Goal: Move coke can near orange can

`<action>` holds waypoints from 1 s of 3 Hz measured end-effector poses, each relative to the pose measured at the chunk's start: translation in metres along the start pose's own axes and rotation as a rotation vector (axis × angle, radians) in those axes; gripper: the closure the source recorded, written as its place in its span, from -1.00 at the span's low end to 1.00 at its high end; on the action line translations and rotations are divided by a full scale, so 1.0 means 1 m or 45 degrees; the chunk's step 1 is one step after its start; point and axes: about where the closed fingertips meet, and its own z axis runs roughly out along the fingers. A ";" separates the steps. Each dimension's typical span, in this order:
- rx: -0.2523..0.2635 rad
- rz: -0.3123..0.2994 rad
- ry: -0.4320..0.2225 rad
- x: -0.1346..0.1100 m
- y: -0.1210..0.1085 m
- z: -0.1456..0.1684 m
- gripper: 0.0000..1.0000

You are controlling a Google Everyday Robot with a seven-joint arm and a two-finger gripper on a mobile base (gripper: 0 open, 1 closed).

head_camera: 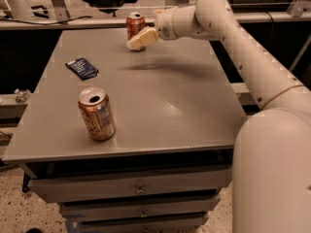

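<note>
Grey table (194, 110) carries both cans: the orange can (96, 113) at seven o'clock, the coke can (134, 22) at twelve, well apart. The gripper (142, 38) hovers just beside the coke can, wide open. It should meet the can squarely at mid-height.
</note>
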 end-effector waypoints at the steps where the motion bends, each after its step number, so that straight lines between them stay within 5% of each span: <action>1: 0.028 0.075 -0.076 0.007 -0.021 0.024 -1.00; 3: 0.070 0.171 -0.088 0.025 -0.037 0.044 -0.19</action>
